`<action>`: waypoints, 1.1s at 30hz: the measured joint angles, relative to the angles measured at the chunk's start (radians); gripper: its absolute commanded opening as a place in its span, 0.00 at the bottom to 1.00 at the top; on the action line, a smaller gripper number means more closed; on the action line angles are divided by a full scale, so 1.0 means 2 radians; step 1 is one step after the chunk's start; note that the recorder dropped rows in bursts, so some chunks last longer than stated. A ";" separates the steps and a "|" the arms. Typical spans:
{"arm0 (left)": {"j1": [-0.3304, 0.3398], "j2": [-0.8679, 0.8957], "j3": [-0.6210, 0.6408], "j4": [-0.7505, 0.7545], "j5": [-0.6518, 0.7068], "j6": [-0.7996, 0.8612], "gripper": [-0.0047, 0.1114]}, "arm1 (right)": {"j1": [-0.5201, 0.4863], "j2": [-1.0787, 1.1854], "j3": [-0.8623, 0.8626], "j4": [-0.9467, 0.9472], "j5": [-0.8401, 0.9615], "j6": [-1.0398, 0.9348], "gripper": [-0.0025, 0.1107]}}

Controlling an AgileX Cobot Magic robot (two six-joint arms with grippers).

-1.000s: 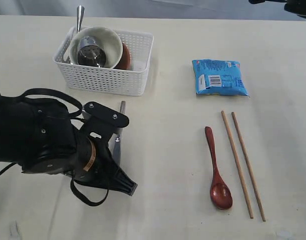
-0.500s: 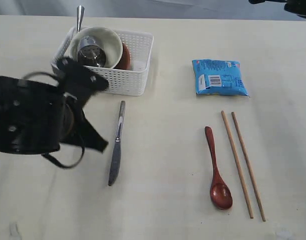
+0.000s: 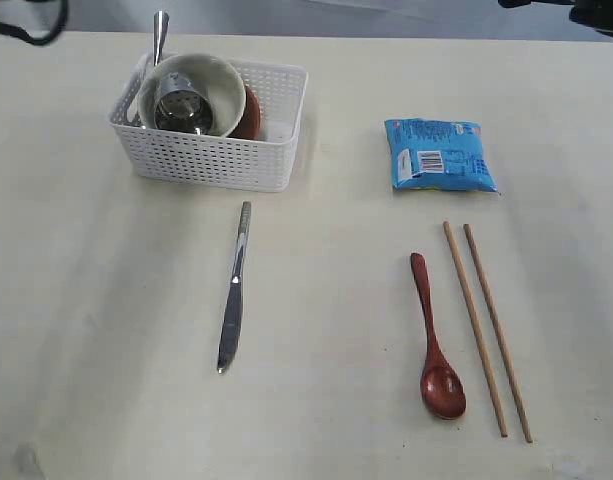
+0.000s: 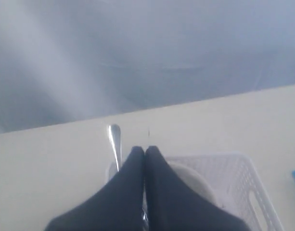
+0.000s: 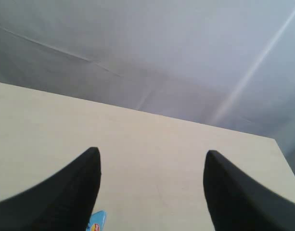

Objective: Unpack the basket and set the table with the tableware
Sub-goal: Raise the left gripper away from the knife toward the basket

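The white basket [image 3: 211,160], holding the cream bowl [image 3: 214,82] and steel cup [image 3: 181,105], is set on the worktop [image 3: 336,260]. The knife [image 3: 233,290] is laid near it, the red spoon [image 3: 433,340] and chopsticks [image 3: 476,330] well apart. The left fingers [image 4: 133,178] are pressed together, empty; the right fingers [image 5: 80,187] are spread wide.

blue packet [image 3: 441,155], print too small to read
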 measured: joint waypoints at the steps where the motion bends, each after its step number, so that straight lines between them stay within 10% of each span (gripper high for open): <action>1: 0.030 0.005 -0.004 -0.002 -0.029 0.001 0.04 | 0.000 0.000 0.000 0.000 0.000 0.000 0.54; 6: 0.121 0.052 -0.021 -0.011 -0.154 -0.009 0.06 | 0.000 0.000 0.000 -0.001 0.004 0.000 0.54; 16: 0.129 0.171 -0.104 0.004 -0.157 -0.009 0.46 | 0.000 0.000 0.000 -0.001 0.017 0.000 0.54; 26: 0.129 0.218 -0.161 0.021 -0.013 0.055 0.45 | 0.000 0.000 0.000 -0.002 0.017 0.000 0.54; 33: 0.131 0.219 -0.212 -0.247 0.150 0.335 0.45 | 0.000 0.000 0.000 -0.002 0.032 0.000 0.54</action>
